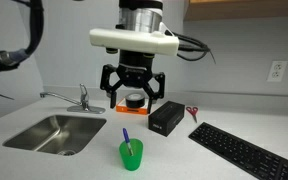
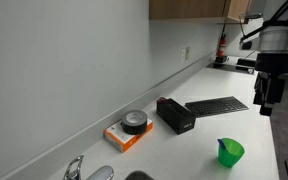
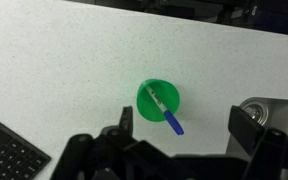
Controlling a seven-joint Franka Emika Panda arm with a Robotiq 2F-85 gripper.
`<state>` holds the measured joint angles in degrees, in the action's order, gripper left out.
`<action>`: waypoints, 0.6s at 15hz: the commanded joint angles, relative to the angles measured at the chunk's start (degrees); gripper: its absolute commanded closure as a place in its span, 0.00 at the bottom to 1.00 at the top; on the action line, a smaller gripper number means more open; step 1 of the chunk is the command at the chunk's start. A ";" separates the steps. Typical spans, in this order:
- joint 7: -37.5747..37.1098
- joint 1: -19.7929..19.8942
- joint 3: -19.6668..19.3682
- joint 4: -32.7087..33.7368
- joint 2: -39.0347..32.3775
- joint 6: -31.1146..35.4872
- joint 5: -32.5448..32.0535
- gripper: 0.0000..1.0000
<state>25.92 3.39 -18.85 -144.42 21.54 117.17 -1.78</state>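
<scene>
Nearest in an exterior view, the green cup [image 1: 131, 156] holding a blue pen [image 1: 126, 135] stands between sink [image 1: 54, 132] and keyboard [image 1: 246, 150]. The gripper [image 1: 134, 100] hangs above, jaws wide and empty. In an exterior view the green cup [image 2: 229, 151] sits lower than the gripper [image 2: 267, 98], apart from it. The wrist view shows the green cup [image 3: 158, 98] between the spread jaws, untouched.

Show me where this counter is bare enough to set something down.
Bare: the counter between the green cup and the keyboard, and in front of the black box. Crowded: by the wall, where the tape roll, black box and scissors sit.
</scene>
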 commanded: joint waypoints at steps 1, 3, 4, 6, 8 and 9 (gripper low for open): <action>0.48 1.50 1.46 0.05 -0.20 -0.06 0.60 0.00; 0.48 1.50 1.46 0.05 -0.23 -0.06 0.60 0.00; 0.48 1.50 1.46 0.05 -0.23 -0.06 0.60 0.00; -0.85 1.51 2.15 -0.35 -0.49 1.69 0.21 0.00; -4.24 1.37 4.29 -1.27 -2.49 5.90 -1.38 0.00; -5.71 1.16 5.34 -2.14 -3.87 8.76 -1.86 0.00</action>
<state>24.16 3.68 -16.98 -144.75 20.68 119.77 -2.11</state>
